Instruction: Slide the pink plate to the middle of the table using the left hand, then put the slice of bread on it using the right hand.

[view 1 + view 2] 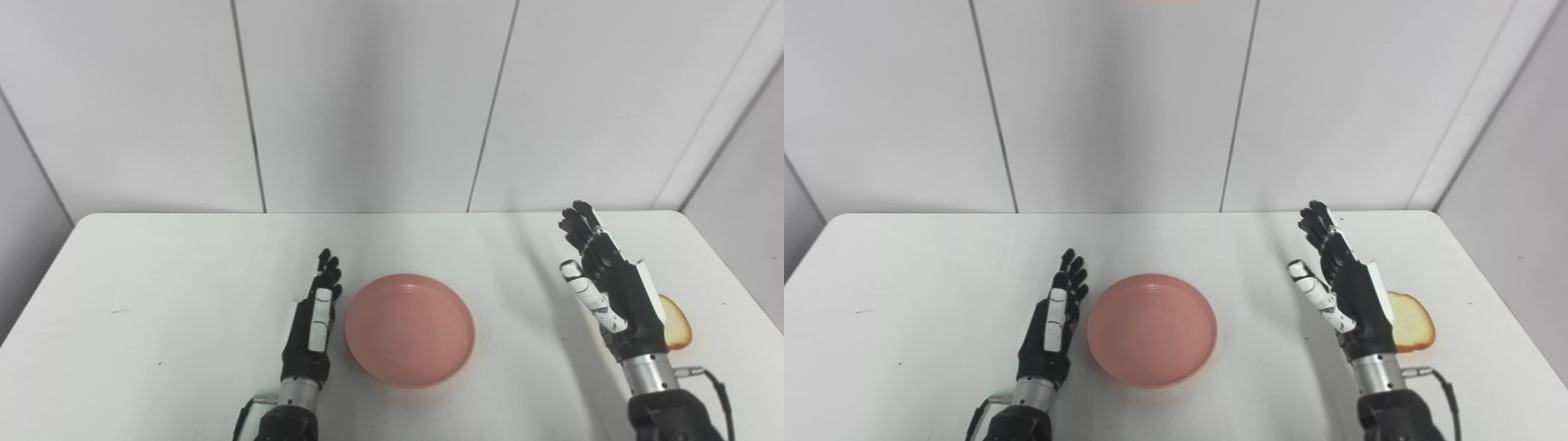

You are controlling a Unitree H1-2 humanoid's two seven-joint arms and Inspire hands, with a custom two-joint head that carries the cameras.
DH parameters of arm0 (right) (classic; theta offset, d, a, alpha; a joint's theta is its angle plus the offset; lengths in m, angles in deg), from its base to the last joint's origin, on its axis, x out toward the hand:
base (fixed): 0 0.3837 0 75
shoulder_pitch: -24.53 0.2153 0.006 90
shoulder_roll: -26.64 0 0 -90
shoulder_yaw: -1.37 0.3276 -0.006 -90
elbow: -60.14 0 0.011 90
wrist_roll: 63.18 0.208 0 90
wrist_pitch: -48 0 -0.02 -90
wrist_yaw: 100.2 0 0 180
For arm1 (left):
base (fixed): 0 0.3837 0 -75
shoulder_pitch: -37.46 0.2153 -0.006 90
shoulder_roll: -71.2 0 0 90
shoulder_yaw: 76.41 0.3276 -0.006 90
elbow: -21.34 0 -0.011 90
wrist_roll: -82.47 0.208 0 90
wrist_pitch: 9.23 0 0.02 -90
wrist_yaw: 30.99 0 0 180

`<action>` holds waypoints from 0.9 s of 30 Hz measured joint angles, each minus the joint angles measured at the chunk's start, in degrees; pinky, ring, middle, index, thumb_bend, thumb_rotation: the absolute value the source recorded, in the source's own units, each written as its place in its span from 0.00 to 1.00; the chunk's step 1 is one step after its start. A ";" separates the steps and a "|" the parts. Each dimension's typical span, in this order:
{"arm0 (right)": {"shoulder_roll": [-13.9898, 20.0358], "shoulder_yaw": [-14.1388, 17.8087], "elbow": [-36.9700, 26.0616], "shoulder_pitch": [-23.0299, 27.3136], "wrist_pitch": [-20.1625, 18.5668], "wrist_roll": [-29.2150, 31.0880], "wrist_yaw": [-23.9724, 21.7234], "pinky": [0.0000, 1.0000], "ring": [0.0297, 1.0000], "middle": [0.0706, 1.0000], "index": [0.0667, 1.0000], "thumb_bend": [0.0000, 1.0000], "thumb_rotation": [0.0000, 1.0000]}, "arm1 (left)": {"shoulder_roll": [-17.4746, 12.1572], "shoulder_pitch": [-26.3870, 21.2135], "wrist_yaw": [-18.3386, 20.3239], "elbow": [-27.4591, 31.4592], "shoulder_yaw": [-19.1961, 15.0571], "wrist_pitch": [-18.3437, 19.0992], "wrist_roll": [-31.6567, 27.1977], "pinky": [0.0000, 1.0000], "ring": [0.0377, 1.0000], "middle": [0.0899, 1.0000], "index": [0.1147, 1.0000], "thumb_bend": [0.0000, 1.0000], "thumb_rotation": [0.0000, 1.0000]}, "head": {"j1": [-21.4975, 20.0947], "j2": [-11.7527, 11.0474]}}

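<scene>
Pink plate point(409, 329) – round, smooth, bread slice point(1410, 329) flat

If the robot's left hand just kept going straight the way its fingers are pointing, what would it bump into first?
Probably nothing on the table. The left hand points away from the robot, beside the pink plate, so it would pass along the plate's left rim and reach the back wall. How close it passes is hard to judge.
</scene>
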 measured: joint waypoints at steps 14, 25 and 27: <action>17.29 0.01 0.62 0.31 -5.99 -11.39 -7.23 0.81 0.89 0.89 0.87 0.88 0.49 | -0.96 0.12 3.48 1.00 -1.94 0.98 -5.01 1.00 1.00 1.00 1.00 0.75 1.00 | -13.10 -3.07; 24.73 -2.83 4.30 1.76 -10.12 -21.72 -11.89 0.77 0.88 0.93 0.91 0.98 0.38 | -2.81 -0.96 6.14 -0.65 -2.53 0.34 -8.09 1.00 1.00 1.00 1.00 0.76 1.00 | -16.88 -4.39; 25.83 -4.19 4.86 1.82 -10.30 -23.67 -12.99 0.78 0.89 0.92 0.92 1.00 0.37 | -2.93 -1.07 6.54 -0.92 -2.52 0.30 -8.51 1.00 1.00 1.00 1.00 0.75 1.00 | -16.97 -4.57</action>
